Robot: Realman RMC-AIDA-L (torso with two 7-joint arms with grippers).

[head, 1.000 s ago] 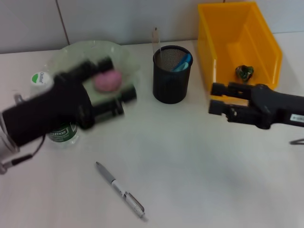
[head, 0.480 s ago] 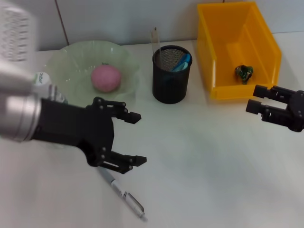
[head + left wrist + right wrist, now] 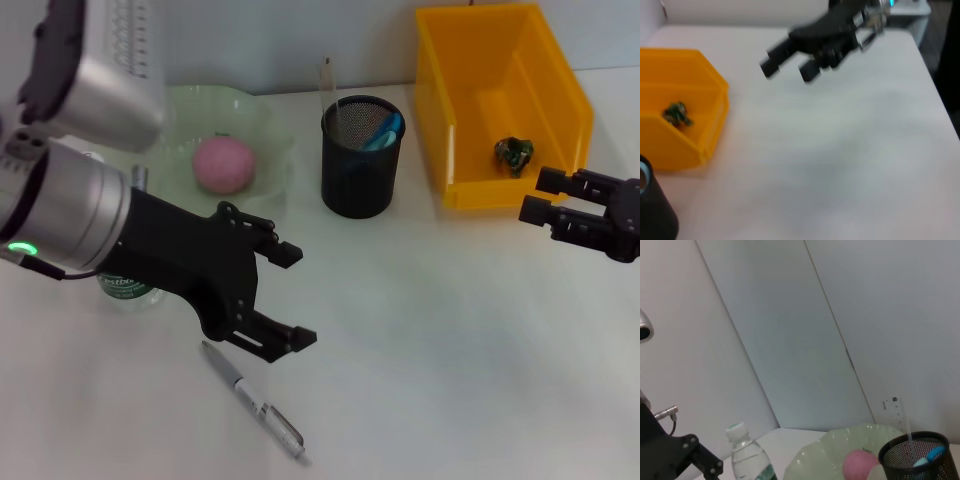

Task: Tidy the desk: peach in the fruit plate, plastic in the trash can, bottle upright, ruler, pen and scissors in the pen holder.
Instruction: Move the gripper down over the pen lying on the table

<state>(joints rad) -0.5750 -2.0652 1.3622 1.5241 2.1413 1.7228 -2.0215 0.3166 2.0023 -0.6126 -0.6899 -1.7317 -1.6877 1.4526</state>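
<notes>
With the pen (image 3: pixel 255 401) lying flat on the desk (image 3: pixel 450 350) just below it, the left gripper (image 3: pixel 285 295), jaws spread wide and empty, should straddle the barrel squarely across its slant before closing. Its black forearm reaches in low from the robot's left, fingers pointing right. The right gripper (image 3: pixel 535 197), open too, hovers beside the trash can (image 3: pixel 470 100).

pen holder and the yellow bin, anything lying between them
Nothing. In the head view the strip of table between the pen holder and the bin is bare.
</notes>
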